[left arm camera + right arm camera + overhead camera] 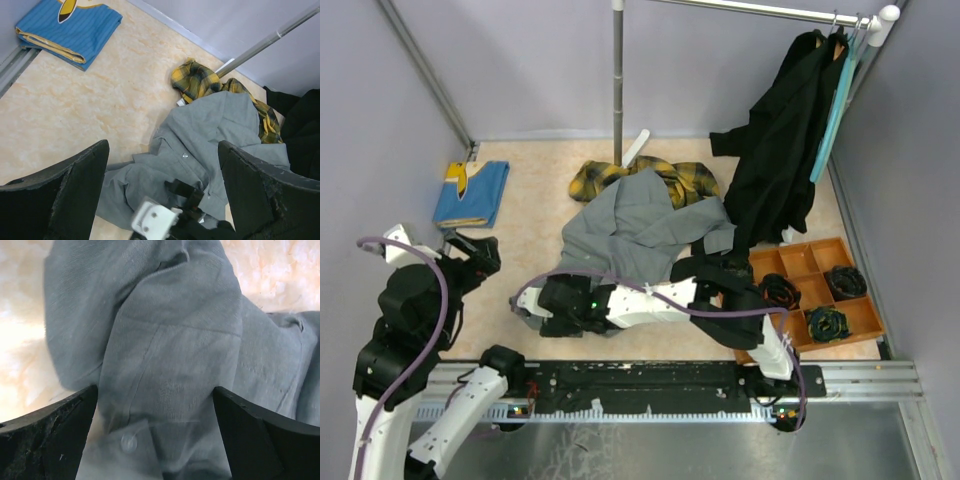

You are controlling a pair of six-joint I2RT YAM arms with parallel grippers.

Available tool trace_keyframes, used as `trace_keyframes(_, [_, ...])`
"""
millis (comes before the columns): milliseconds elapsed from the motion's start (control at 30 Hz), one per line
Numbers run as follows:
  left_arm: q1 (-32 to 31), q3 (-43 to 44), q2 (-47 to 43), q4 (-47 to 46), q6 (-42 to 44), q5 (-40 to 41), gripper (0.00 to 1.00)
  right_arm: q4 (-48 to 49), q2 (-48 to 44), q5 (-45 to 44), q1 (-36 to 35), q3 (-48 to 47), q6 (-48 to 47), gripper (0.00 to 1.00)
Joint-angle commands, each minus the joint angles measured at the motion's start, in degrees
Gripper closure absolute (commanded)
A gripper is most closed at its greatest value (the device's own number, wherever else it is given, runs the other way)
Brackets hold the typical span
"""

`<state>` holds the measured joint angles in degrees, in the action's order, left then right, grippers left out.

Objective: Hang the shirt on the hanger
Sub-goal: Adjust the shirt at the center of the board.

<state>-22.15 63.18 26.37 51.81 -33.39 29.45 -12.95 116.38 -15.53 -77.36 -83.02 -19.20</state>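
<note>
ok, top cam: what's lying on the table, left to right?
Blue shirt → grey shirt → orange tray. The plaid shirt overlaps the grey one, so it is skipped.

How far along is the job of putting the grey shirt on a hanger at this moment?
Done: nothing yet. The grey shirt lies crumpled on the table, on no hanger.
In hand: the right gripper is open close over the shirt's cloth, gripping nothing. The left gripper is open and empty.
Left: grasp the shirt, bring a hanger and thread it in. A teal hanger hangs on the rail.
</note>
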Motion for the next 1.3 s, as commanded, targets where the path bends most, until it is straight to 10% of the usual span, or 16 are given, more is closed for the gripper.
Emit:
trace_keyframes(0, [-0.1,1.8,-0.4,2.2,1.1,1.0,0.05,0.1,5.1,-7.2,0.3,-6.2,-6.5,0.01])
trace_keyframes(67, [-0.2,1.6,-0.5,2.3,1.1,0.6,0.05,-0.9,6.9,-7.1,0.7,-7.6,-6.2,0.07])
trace_keyframes(400, [-0.1,1.7,-4.4,1.7,1.5,2.1,0.09,4.5,-1.3,1.3,6.1,-2.0,7.7,0.98])
trace_keyframes(767, [-0.2,-0.3,-5.4,-0.9,3.3,-1.7,0.08,6.1,-18.8,14.7,13.7,-9.3,23.0,1.00])
trace_keyframes(1267, [-0.2,-4.5,-2.9,-4.6,4.4,-9.7,0.05,-10.7,-1.7,18.3,14.6,-69.1,38.7,1.00])
